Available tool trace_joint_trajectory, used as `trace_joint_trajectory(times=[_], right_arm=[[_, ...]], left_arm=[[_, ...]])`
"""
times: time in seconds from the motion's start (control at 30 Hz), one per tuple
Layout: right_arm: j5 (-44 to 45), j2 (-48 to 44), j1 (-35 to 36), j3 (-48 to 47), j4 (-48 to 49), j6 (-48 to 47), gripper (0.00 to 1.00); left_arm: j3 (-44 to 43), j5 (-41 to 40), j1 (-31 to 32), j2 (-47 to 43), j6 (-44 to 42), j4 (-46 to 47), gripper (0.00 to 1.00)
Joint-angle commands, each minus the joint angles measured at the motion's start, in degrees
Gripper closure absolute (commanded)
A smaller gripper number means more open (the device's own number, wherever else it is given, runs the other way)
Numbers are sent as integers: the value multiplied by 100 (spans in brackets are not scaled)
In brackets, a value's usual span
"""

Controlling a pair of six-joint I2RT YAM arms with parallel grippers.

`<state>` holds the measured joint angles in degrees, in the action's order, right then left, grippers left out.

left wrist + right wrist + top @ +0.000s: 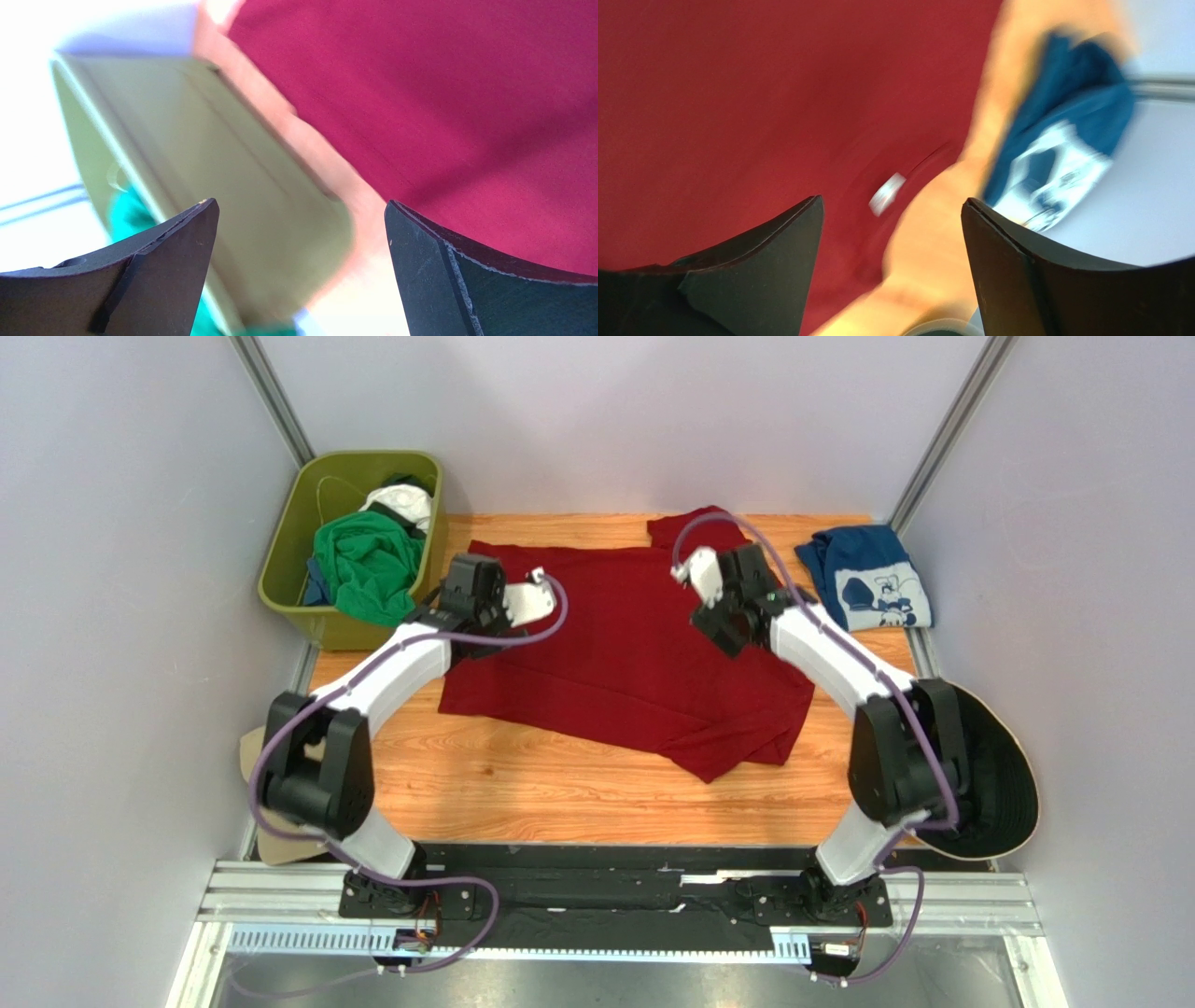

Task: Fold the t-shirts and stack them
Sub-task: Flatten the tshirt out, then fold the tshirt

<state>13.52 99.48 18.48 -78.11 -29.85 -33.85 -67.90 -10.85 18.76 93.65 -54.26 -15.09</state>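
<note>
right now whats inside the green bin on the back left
A bright green t-shirt bunched on top, a white-and-dark item behind it, and a sliver of blue cloth at its left. Whatever lies under them in the bin is covered.

Dark red tee [631,658]; navy tee [867,581], white print, perhaps cartoon; green tee [368,567].

You face three t-shirts: one dark red tee [631,658], one navy-blue tee [867,577] and one green tee [368,563]. You also count one olive bin [281,560], one black bin [1003,770], one tan cap [248,753], one wooden table [561,784], and two arms, the left arm [386,679] and the right arm [842,661].
</note>
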Motion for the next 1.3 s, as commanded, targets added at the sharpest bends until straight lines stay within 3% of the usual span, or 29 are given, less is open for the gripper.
trace_joint_trajectory(times=[0.0,0.13,0.3,0.8,1.27], right_arm=[[-149,-1350,831,1339,-1022,89,24],[-42,-2291,1614,2255,-1427,298,25],[-130,-3048,2256,3010,-1648,554,28],[-701,-3058,2722,3583,-1454,976,34],[-798,-2478,3065,3434,-1111,625,39]], left_arm=[[1004,487,31,-908,-31,-644,3],[2163,540,13,-1699,-321,-574,3],[2825,856,-83,-2236,-480,-653,4],[2528,1050,-408,-2061,-823,-908,7],[2430,1050,-602,-1868,-999,-1013,10]])
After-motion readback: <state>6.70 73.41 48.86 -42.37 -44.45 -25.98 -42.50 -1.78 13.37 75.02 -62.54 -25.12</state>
